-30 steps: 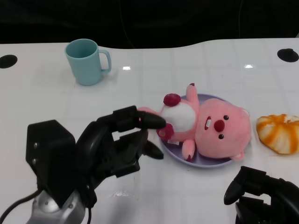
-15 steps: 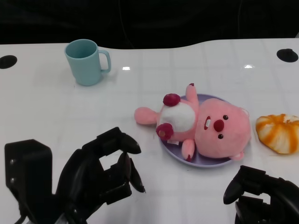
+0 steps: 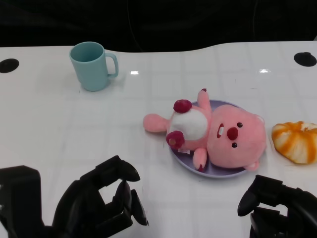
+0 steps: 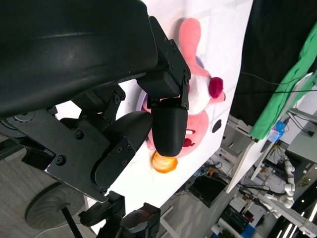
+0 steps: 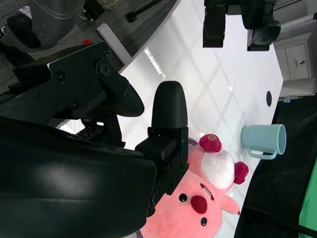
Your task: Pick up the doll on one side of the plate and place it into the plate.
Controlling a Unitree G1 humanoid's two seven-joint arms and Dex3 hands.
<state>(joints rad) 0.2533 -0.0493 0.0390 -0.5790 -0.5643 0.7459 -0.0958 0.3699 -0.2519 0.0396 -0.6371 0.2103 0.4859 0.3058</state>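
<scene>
A pink plush doll [image 3: 218,131] with a white belly and red paws lies on its back across the purple plate [image 3: 215,171], its tail reaching left over the rim onto the table. The doll [image 4: 198,94] shows past the fingers in the left wrist view, and the doll [image 5: 198,198] shows in the right wrist view too. My left hand [image 3: 96,206] hovers low at the front left, well clear of the doll, fingers nearly closed and holding nothing. My right hand [image 3: 277,208] sits at the front right corner, empty, below the plate's front edge.
A light blue mug [image 3: 91,64] stands at the back left. An orange-and-white bun [image 3: 296,141] lies right of the plate. Two black round holes [image 3: 8,65] [image 3: 305,58] mark the table's far corners. Beyond the table's back edge it is dark.
My left hand has let go of the doll's tail and pulled back toward me and to the left. The doll stays lying on the plate. The right hand has not moved.
</scene>
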